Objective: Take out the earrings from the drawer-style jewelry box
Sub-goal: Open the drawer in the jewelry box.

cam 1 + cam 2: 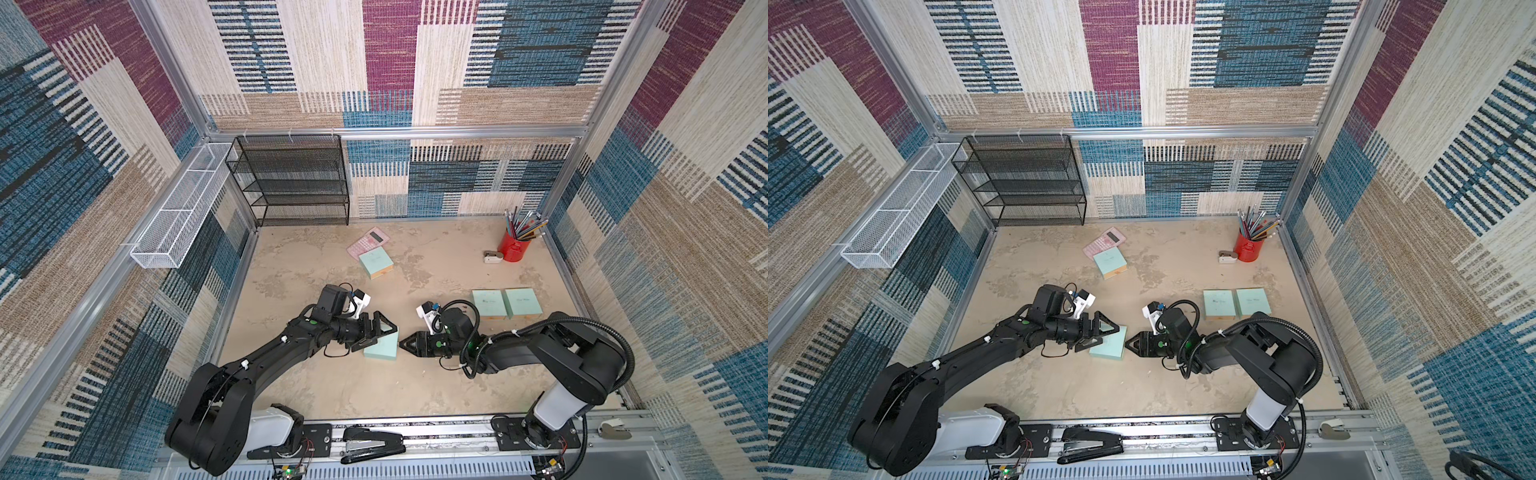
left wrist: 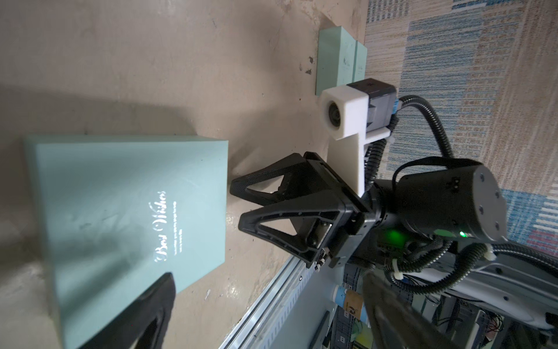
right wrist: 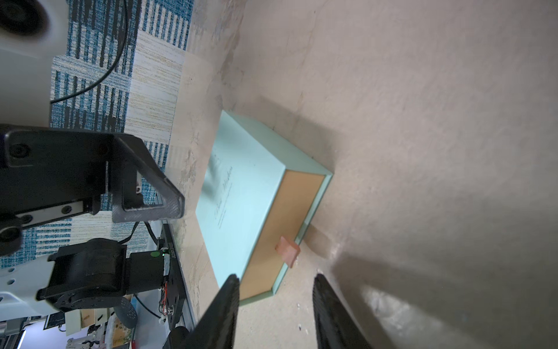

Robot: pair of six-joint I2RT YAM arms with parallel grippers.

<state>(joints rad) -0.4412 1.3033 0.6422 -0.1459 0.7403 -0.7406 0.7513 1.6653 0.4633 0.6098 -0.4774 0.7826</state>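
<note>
The left gripper is spread wide over the box. The right gripper, fingers apart and empty, faces its drawer tab.

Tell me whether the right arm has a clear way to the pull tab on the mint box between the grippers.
Probably yes. The pull tab sticks out of the tan drawer front of the mint box, facing the right gripper, its jaws apart, with only bare floor between them.
</note>
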